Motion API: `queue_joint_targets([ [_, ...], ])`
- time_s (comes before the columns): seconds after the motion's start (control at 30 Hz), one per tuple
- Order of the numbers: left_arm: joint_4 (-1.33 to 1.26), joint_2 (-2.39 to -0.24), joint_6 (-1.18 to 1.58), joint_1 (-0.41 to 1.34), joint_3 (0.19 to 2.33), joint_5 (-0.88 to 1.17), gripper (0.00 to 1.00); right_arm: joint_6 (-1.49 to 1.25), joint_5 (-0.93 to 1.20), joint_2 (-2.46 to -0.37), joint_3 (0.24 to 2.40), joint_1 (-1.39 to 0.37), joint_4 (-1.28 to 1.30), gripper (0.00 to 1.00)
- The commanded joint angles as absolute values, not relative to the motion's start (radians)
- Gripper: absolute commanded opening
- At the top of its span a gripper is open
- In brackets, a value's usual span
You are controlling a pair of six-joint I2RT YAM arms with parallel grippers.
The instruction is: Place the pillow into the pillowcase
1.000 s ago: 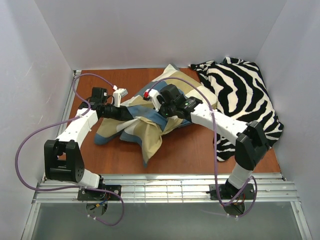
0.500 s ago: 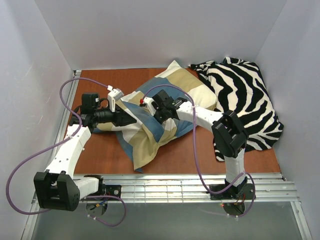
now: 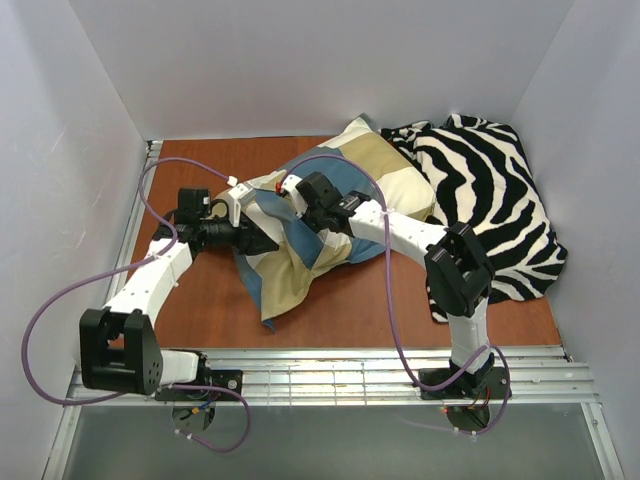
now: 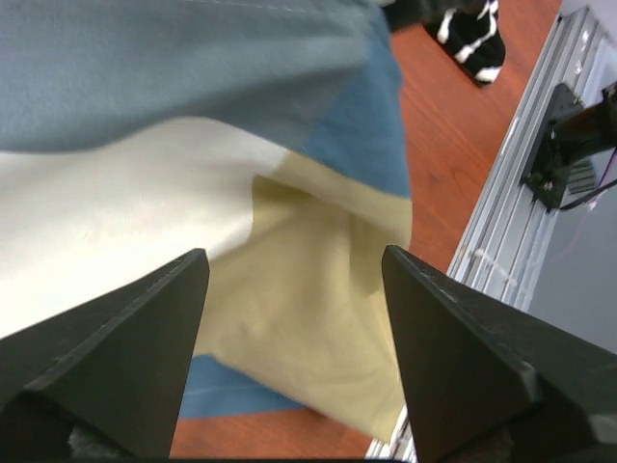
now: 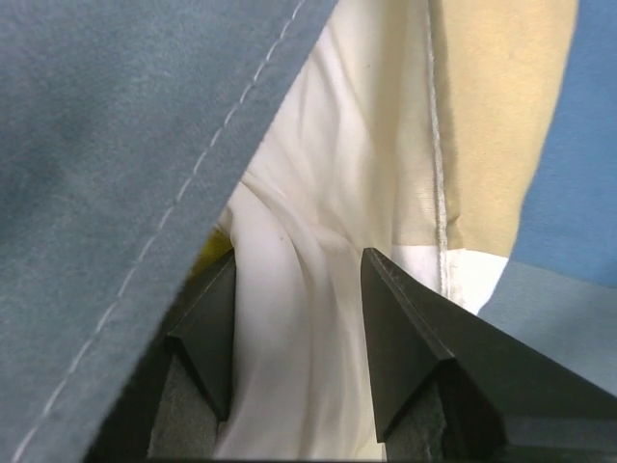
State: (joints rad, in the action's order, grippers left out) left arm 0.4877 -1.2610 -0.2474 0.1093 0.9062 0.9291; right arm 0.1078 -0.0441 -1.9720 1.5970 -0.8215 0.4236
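Observation:
The pillowcase (image 3: pixel 292 278), in blue, tan and cream blocks, lies bunched in the middle of the table, its far part bulging and its near end hanging limp. The white pillow (image 5: pixel 313 164) shows at the case's mouth, with a bit of yellow beside the left finger. My right gripper (image 5: pixel 299 253) is part open around a fold of that white pillow cloth, under the blue hem (image 5: pixel 106 145); from above it (image 3: pixel 303 205) sits at the case's left opening. My left gripper (image 4: pixel 294 253) is open, and tan case cloth (image 4: pixel 318 328) hangs beyond its fingers; from above it (image 3: pixel 268 240) points into the case's side.
A black-and-white zebra cloth (image 3: pixel 490 190) lies heaped at the back right, touching the case's far corner. Bare brown table (image 3: pixel 345 300) shows in front of the case. A metal rail (image 3: pixel 330 375) runs along the near edge, and white walls close in three sides.
My left jaws opened and let go of the case. My right jaws closed partway around the white pillow cloth. The bundle shifted toward the back right and the right arm's elbow folded in.

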Motion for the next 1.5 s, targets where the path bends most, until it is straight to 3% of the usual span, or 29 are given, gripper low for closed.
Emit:
queue_joint_targets([
  [0.0, 0.427, -1.318, -0.264, 0.132, 0.936, 0.966, 0.7, 0.155, -0.302, -1.959, 1.589, -0.808, 0.39, 0.43],
  [0.13, 0.243, -1.324, -0.074, 0.189, 0.856, 0.925, 0.71, 0.13, -0.293, -1.945, 1.577, -0.813, 0.371, 0.42],
  [0.23, 0.12, -1.339, 0.072, 0.196, 0.831, 0.949, 0.63, 0.141, -0.32, -1.931, 1.557, -0.824, 0.347, 0.41],
  [0.27, 0.07, -1.344, 0.127, 0.198, 0.819, 0.96, 0.51, 0.147, -0.349, -1.924, 1.552, -0.827, 0.338, 0.41],
  [0.37, 0.014, -1.348, 0.178, 0.202, 0.793, 0.977, 0.33, 0.15, -0.4, -1.913, 1.545, -0.827, 0.307, 0.42],
  [0.4, 0.011, -1.35, 0.184, 0.204, 0.789, 0.979, 0.21, 0.15, -0.406, -1.911, 1.545, -0.825, 0.298, 0.43],
  [0.5, 0.006, -1.35, 0.186, 0.204, 0.779, 0.973, 0.0, 0.152, -0.445, -1.904, 1.543, -0.828, 0.269, 0.44],
  [0.7, 0.066, -1.258, 0.16, 0.204, 0.752, 0.972, 0.0, 0.222, -0.552, -1.893, 1.496, -0.83, 0.177, 0.46],
  [0.83, 0.139, -1.164, 0.111, 0.204, 0.73, 0.989, 0.0, 0.327, -0.675, -1.919, 1.462, -0.827, 0.054, 0.54],
  [1.2, 0.275, -1.101, 0.071, 0.204, 0.646, 0.942, 0.0, 0.396, -0.65, -1.994, 1.562, -0.752, 0.048, 0.63],
  [1.27, 0.287, -1.109, 0.052, 0.204, 0.646, 0.922, 0.0, 0.368, -0.568, -1.976, 1.574, -0.736, 0.077, 0.59],
  [1.3, 0.288, -1.123, 0.051, 0.204, 0.647, 0.91, 0.0, 0.348, -0.52, -1.948, 1.575, -0.73, 0.089, 0.52],
  [1.33, 0.29, -1.13, 0.046, 0.204, 0.65, 0.898, 0.0, 0.332, -0.414, -1.936, 1.578, -0.723, 0.119, 0.3],
  [1.4, 0.278, -1.152, 0.051, 0.203, 0.661, 0.885, 0.0, 0.267, -0.321, -1.911, 1.591, -0.707, 0.156, 0.02],
  [1.47, 0.247, -1.161, 0.061, 0.202, 0.667, 0.882, 0.0, 0.229, -0.183, -1.904, 1.6, -0.704, 0.219, 0.01],
])
